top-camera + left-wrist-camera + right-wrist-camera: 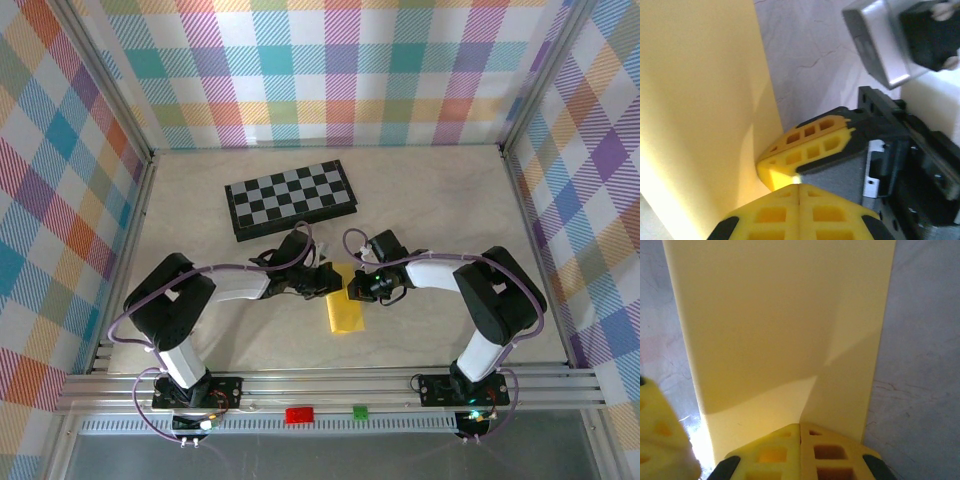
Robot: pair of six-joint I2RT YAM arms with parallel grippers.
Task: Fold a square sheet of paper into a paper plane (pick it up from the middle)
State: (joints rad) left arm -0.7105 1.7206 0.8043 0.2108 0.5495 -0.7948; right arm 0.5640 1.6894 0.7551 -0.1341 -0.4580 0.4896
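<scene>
Locate the sheet on the bench, near the front centre. It sits in front of the chessboard and apart from it. The sheet appears as a narrow folded strip, with its long axis running front to back.

The left claw and right claw meet almost tip to tip at the strip's middle. In each wrist view, the claw's pads are pressed flush together. The right claw's tips sit on the sheet's face, between its long edges, and the left claw's tips sit beside its side edge. You cannot tell whether the left claw has paper nipped between its pads, but the right claw most likely does.
</scene>
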